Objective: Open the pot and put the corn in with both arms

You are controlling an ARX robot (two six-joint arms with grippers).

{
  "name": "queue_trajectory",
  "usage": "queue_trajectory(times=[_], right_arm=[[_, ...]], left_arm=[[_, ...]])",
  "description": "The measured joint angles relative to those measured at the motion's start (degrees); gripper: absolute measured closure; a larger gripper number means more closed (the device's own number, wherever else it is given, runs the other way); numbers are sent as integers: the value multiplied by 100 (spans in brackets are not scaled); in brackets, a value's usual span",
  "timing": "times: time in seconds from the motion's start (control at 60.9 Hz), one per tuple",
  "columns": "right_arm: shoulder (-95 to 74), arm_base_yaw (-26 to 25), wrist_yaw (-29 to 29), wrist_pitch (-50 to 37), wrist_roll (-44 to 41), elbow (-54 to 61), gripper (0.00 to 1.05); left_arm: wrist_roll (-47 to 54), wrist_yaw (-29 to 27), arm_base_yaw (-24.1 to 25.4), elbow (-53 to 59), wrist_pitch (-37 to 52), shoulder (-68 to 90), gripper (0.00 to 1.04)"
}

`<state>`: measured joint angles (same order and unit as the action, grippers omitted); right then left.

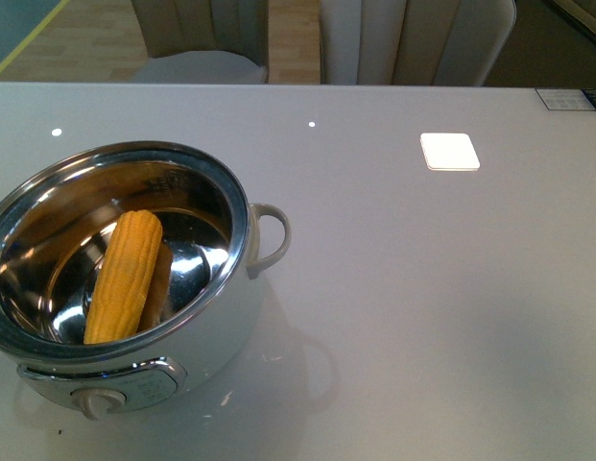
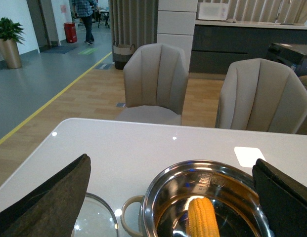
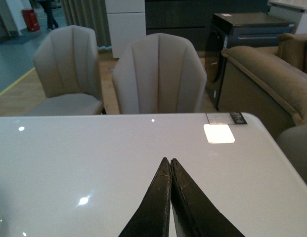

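Glossy grey table carries our shiny steel pot, lid off; the ridged yellow corn lies inside, just beneath our left gripper, spread wide. Our right gripper, fingertips pressed together, hovers well apart over bare table.

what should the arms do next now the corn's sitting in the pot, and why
Probably just pull back and stop. The corn already lies inside the open pot, leaning on its steel wall. The left gripper is open and empty above the rim, the right gripper is shut on nothing over bare table. The glass lid rests beside the pot.
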<state>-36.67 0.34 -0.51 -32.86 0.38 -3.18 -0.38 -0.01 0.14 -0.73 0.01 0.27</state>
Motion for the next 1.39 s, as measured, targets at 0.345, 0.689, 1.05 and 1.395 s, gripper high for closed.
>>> queue_trajectory(times=[0.345,0.689,1.05,1.395], right_arm=[[1008,-15,46,640,-4,216,103],[1906,-15,46,1526,-4,216,103],[2636,-15,46,2253,-4,216,103],[3626,-15,46,3279,-11,216,100]], left_arm=[[0,0,0,0,-2,0,7],[0,0,0,0,-2,0,7],[0,0,0,0,-2,0,7],[0,0,0,0,-2,0,7]])
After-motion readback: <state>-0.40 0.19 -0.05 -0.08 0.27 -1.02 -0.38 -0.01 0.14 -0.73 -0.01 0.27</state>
